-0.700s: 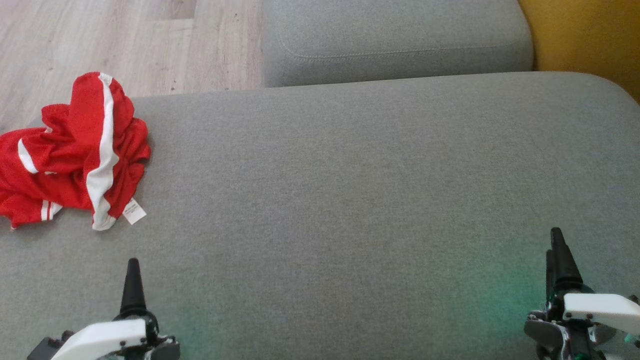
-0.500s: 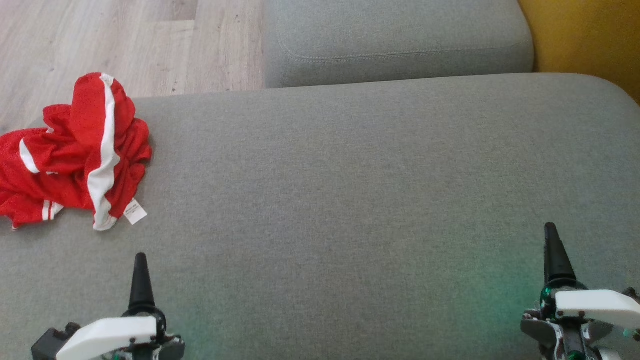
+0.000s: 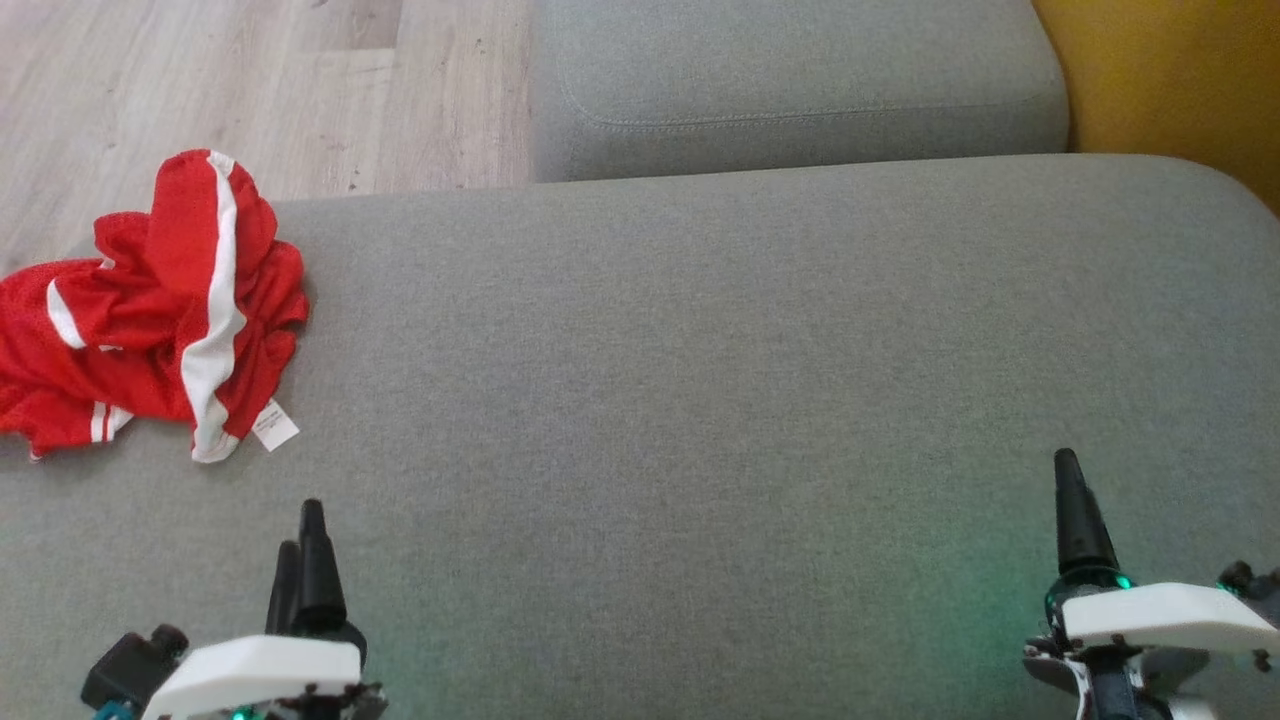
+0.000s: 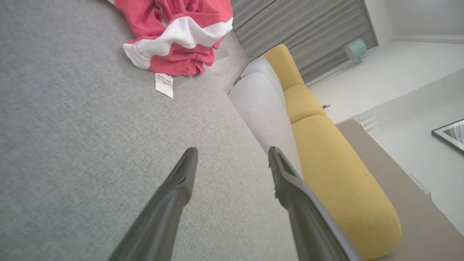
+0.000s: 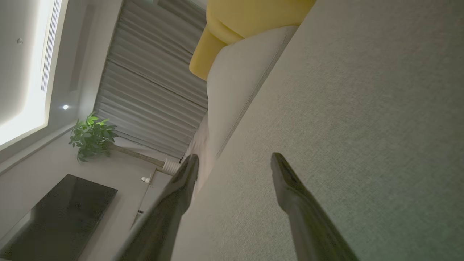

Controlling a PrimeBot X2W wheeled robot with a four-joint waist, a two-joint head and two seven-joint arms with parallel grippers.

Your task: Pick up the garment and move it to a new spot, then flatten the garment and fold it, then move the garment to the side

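The red garment [image 3: 170, 310] with white stripes lies in a crumpled heap at about 9 o'clock in the head view. It sits on the left edge of the big grey cushion [image 3: 700, 380]. Its little white tag [image 3: 273, 428] sticks out toward the robot. Nothing touches it.

The left gripper [image 3: 300, 528] sits at 7 o'clock and the right gripper [image 3: 1068, 470] at 4 o'clock. Both have their jaws wide open and hold nothing. In each wrist view the two fingers stand far apart over bare cushion.

In the last moment both grippers have slid a bit toward the middle. The left one has also turned, so two fingers show where one showed before. The garment sits a tiny bit lower in the picture, but so does the whole cushion. That is the head camera moving, not the cloth.

This looks like the very start, and the garment is not yet picked up. The left gripper is the near one. The heap lies at 11 o'clock from it, so it probably needs to reach forward and left.
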